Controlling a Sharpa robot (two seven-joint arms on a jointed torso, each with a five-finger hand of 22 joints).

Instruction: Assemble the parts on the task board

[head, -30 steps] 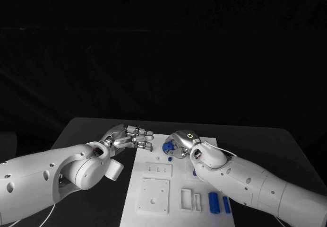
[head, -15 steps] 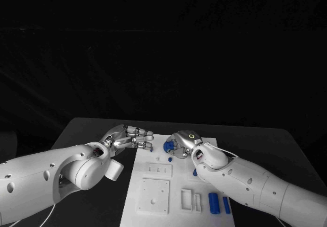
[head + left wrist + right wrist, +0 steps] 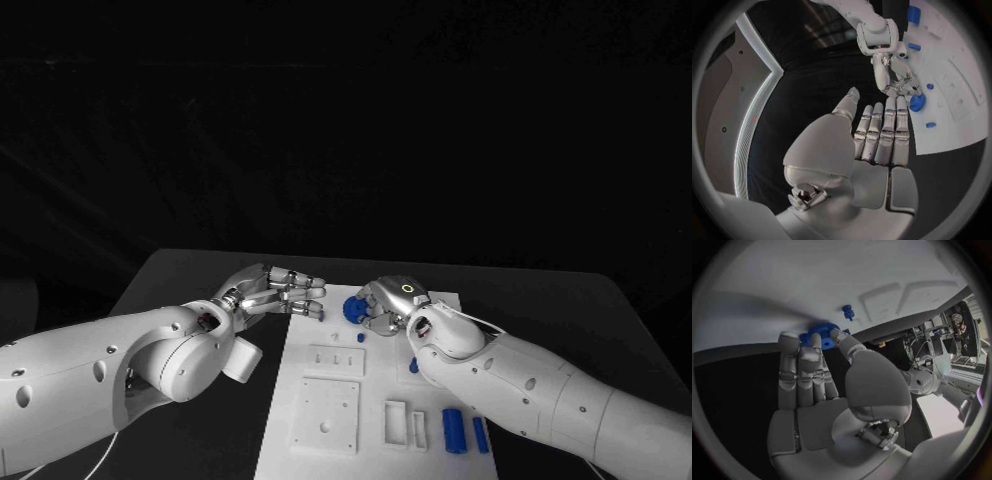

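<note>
I am judging the assembly barely begun: loose blue parts (image 3: 453, 429) are lying at the task board's (image 3: 325, 440) near end. At the board's far-left corner, my left hand (image 3: 274, 291) is hovering, fingers apart, holding nothing. My right hand (image 3: 384, 304) is pinching a blue gear (image 3: 821, 333) at the board's twelve o'clock edge.

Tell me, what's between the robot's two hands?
Bare board: in the head view, the task board's open surface separates the left hand from the right hand holding a blue gear.

A lab: black table (image 3: 577, 290), dark backdrop, equipment racks (image 3: 932, 340).
</note>
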